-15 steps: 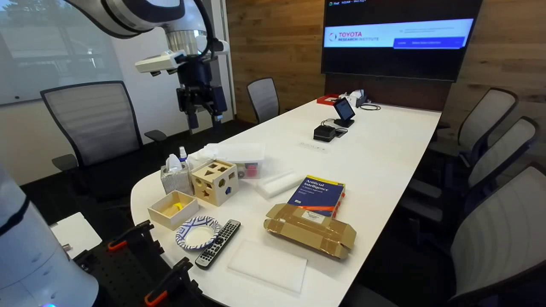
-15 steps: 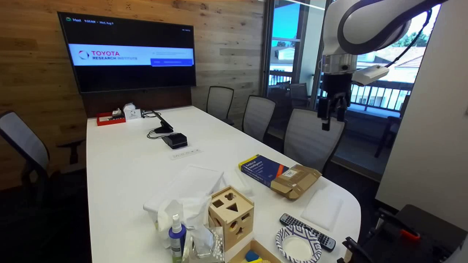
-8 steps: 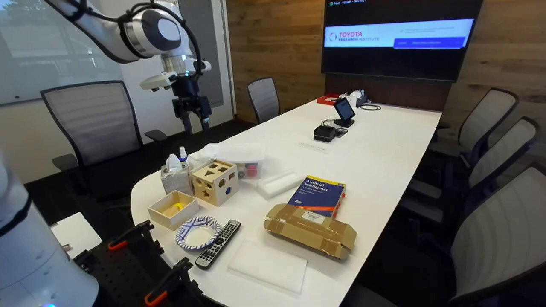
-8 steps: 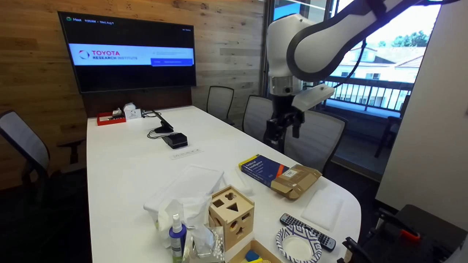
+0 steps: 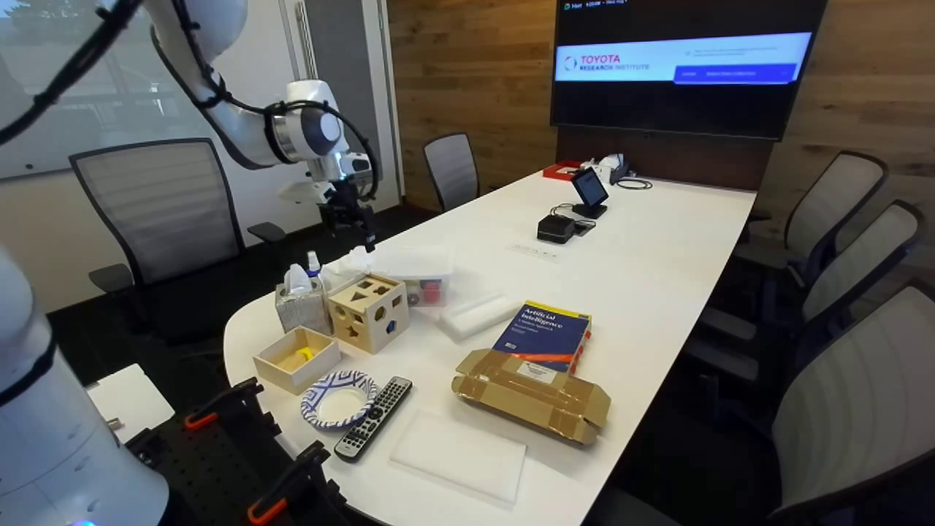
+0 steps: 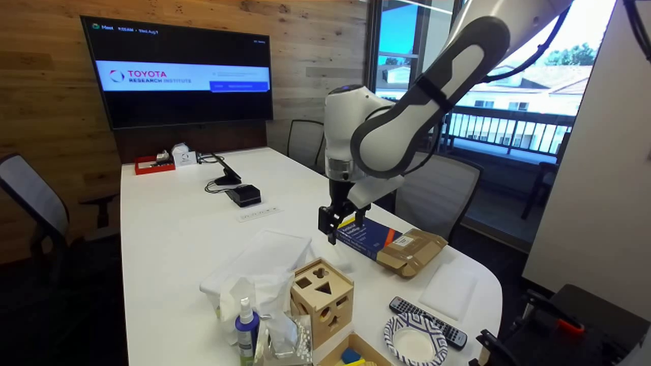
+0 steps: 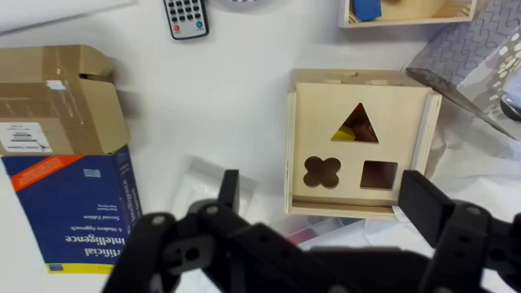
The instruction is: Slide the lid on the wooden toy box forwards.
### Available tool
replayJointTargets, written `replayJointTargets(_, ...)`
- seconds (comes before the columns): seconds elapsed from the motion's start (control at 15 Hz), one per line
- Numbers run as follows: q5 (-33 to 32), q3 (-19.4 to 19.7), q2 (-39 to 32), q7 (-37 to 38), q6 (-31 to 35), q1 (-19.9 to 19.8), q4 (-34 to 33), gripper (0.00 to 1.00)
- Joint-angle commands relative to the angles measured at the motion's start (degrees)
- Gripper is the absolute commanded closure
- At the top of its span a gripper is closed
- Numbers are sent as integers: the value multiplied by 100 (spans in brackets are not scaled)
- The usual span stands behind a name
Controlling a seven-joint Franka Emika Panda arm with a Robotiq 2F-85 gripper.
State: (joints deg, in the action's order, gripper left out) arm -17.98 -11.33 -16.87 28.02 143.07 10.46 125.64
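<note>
The wooden toy box is a pale cube with dark shape holes, upright on the table in both exterior views. Its lid is the pale top panel with triangle, clover and square holes, lying between side rails. In the wrist view a narrow gap shows between the lid's lower edge and the box's end strip. My gripper is open and empty; its fingers appear either side of the box's lower part in the wrist view. In both exterior views the gripper is above and beyond the box, apart from it.
Close beside the box are a tissue box, a spray bottle, a clear plastic bin and a shallow wooden tray. A plate, remote, blue book and cardboard box lie on the table.
The arm has lowered and brought the gripper closer to the toy box, moving left and down in an exterior view. The box, lid and other objects have not moved.
</note>
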Motion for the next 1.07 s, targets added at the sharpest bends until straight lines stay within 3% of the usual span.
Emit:
replayJointTargets(0.0,147,364,-859,-195,501,325,-658,0)
replayJointTargets(0.47,998,404,-1940,-1017,643,517,-1541,0)
replayJointTargets(1.0,1345,535,-2642,-961,703,680,-1922,0)
